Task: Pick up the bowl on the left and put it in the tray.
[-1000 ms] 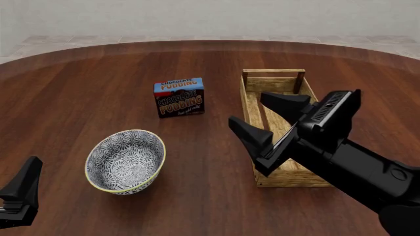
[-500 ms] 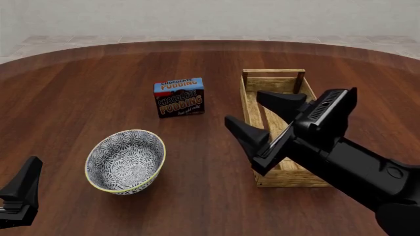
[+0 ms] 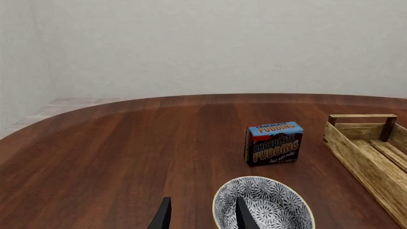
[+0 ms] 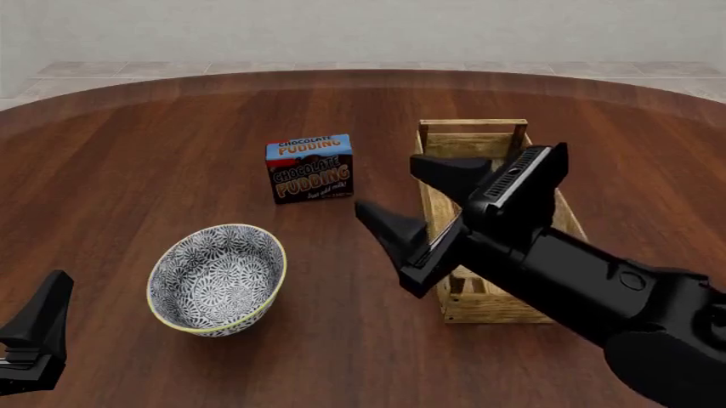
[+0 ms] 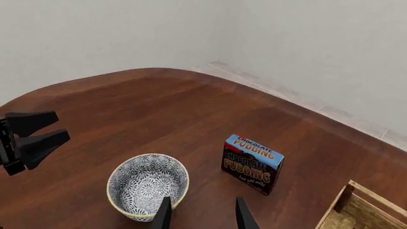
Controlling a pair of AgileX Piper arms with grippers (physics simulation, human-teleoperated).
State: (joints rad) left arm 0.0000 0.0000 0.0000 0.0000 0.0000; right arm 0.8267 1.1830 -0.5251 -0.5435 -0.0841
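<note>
The bowl (image 4: 218,279) stands upright on the table at the front left, blue-grey patterned with a pale rim; it also shows as the bowl (image 3: 264,205) and the bowl (image 5: 147,185). The light-wood tray (image 4: 429,183) lies lengthwise on the right, seen again as the tray (image 3: 359,152). My right gripper (image 4: 388,185) hangs open above the tray's left wall, pointing toward the bowl, with nothing between its fingers. My left gripper (image 4: 29,336) rests open at the front left corner, to the left of the bowl and apart from it; its spread fingers (image 5: 38,143) are empty.
A chocolate pudding box (image 4: 309,167) stands upright behind the bowl, to the left of the tray's far end. The round wooden table's far edge (image 4: 363,75) curves along the back, with a pale wall beyond.
My right gripper has moved left and a little farther out, from over the tray toward the bowl, still open. The left gripper and the bowl have not moved.
</note>
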